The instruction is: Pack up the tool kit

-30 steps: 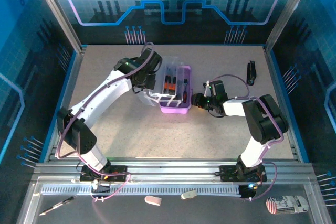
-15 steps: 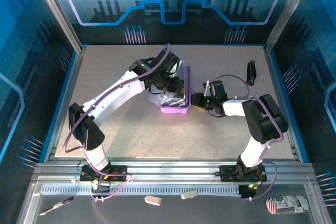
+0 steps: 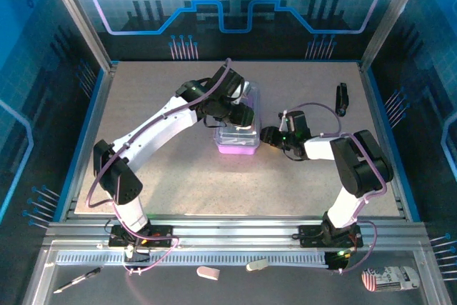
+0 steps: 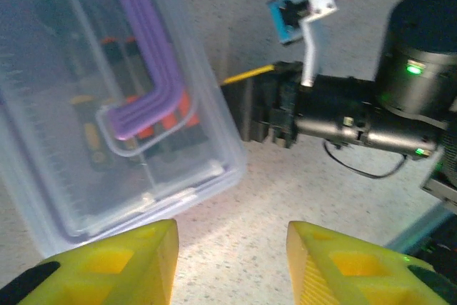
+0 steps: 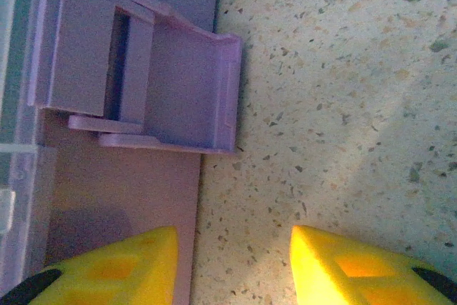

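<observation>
The tool kit case (image 3: 237, 139) lies mid-table with its clear lid down over the purple base. Through the lid (image 4: 107, 126) I see the purple handle (image 4: 153, 83) and screwdrivers with orange-red handles (image 4: 187, 108). My left gripper (image 3: 241, 115) hovers over the case's top; its yellow fingers (image 4: 132, 262) stand open over bare table at the case's corner (image 4: 232, 237). My right gripper (image 3: 268, 136) is open beside the case's right wall (image 5: 234, 244), one finger (image 5: 114, 266) by the purple wall, the other over the table. A purple latch (image 5: 143, 76) sticks out from that wall.
A black oblong object (image 3: 342, 98) lies at the table's far right. The right arm's wrist (image 4: 357, 112) sits close to the case's right side. A pen (image 3: 78, 280) and small erasers (image 3: 208, 272) lie on the ledge below the arm bases.
The left arm swung right from the case's left side to above it, and the clear lid went from open to down over the base. The right arm stayed put.
</observation>
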You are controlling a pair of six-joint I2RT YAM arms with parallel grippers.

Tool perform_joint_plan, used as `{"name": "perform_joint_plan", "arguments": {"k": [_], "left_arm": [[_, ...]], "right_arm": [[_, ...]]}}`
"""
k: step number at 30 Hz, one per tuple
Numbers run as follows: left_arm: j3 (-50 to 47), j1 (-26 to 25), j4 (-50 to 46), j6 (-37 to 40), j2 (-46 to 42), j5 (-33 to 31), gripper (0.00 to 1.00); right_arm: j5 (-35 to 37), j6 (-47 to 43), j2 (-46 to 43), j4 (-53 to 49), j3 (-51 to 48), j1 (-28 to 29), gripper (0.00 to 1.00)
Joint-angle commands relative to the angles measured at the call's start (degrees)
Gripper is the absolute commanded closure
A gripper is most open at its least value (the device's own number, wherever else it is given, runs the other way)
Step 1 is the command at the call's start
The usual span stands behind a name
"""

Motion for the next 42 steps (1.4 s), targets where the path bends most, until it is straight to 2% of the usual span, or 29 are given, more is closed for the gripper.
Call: {"name": "perform_joint_plan", "arguments": {"k": [1,4,6,9,10,18,22,28,31,32,34,37,42], "left_arm": [[1.05,0.89,-2.06,-0.66,-0.43,-8.13,0.51],[0.38,2.41,-1.44,-1.13,-0.39,-11.70,0.43],[-0.32,3.78,-0.59,-2.23,-0.09,-13.03,0.30],[-1.83,5.59,2.26,-3.79,0.68,-11.81,0.03],[-2.10,6.04,3.07,-4.03,1.06,-10.93,0.01],[0.79,8.60,5.21,-3.68,8.46,-6.80,0.01],[3.19,9.43,3.50,-3.81,13.04,-7.98,0.03],[6.33,10.24,0.47,-2.28,19.75,-5.43,0.06],[2.86,10.74,2.57,-2.20,19.34,-5.02,0.13],[0.67,11.29,4.06,-2.57,18.60,-3.99,0.18],[-3.49,12.85,7.08,-3.83,16.92,-1.02,0.20],[-7.84,14.40,9.64,-4.22,14.94,1.04,0.15],[-7.22,14.28,8.63,-2.07,14.67,2.88,0.05]], "right_arm": [[1.29,0.40,-1.92,1.46,-0.76,-0.34,0.53],[1.89,0.16,-2.39,1.46,-1.03,-0.38,0.53],[2.37,-0.19,-2.61,1.13,-1.12,-0.40,0.52],[2.73,-0.51,-3.31,1.44,-1.68,-0.68,0.52],[2.90,-0.63,-3.63,1.50,-1.88,-0.73,0.51],[4.75,-1.79,-4.91,2.16,-3.18,-1.49,0.47],[4.59,-2.39,-5.63,1.73,-3.25,-1.71,0.44],[3.93,-2.67,-5.63,1.41,-2.92,-1.74,0.41],[2.75,-3.09,-6.19,0.93,-2.74,-1.80,0.40],[1.75,-3.41,-6.45,0.64,-2.47,-1.94,0.39],[-0.14,-4.24,-6.54,-0.21,-1.75,-2.30,0.37],[-2.36,-4.83,-6.37,-0.99,-0.92,-3.13,0.35],[-4.57,-4.38,-5.92,-0.74,-0.70,-5.28,0.33]]}}
